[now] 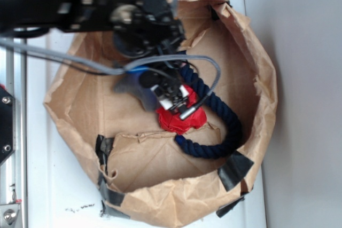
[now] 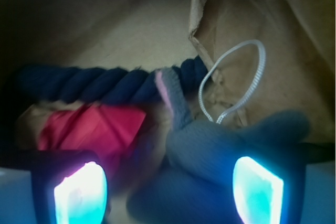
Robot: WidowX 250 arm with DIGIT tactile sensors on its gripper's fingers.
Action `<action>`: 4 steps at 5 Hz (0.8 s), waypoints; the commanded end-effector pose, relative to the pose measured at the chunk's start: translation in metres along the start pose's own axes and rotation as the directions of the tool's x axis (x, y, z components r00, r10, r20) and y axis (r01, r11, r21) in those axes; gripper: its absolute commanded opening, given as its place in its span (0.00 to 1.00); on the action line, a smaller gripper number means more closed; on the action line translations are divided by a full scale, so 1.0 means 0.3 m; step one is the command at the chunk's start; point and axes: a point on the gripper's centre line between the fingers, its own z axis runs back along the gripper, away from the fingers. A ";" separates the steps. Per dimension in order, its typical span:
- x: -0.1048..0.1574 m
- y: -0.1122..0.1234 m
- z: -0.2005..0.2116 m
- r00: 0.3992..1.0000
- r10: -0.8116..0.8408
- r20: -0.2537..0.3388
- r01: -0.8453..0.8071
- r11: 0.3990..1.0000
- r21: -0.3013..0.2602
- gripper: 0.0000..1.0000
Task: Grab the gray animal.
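Note:
The gray animal (image 2: 220,145) is a soft gray plush with a pink-lined ear pointing up. In the wrist view it lies close up between my fingers, nearer the right pad (image 2: 257,190). My gripper (image 2: 168,192) is open, its jaws wide apart around the plush, with a gap at the left pad (image 2: 81,192). In the exterior view the gray animal (image 1: 132,86) shows blurred beside my gripper (image 1: 172,101), low inside the brown paper bag (image 1: 256,68). Much of the plush is hidden under the arm.
A red paper wad (image 1: 181,118) lies just beyond the fingers, and shows as the red paper wad (image 2: 89,127) at the wrist view's left. A thick navy rope (image 1: 219,116) curves round it. A gray cable (image 1: 176,60) loops over the arm. Bag walls enclose everything.

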 end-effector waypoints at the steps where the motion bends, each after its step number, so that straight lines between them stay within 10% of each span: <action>1: 0.053 0.026 -0.043 0.999 0.025 0.022 -0.026 0.998 0.053 1.00; 4: 0.050 -0.002 -0.062 0.995 -0.097 0.006 0.097 0.993 0.070 1.00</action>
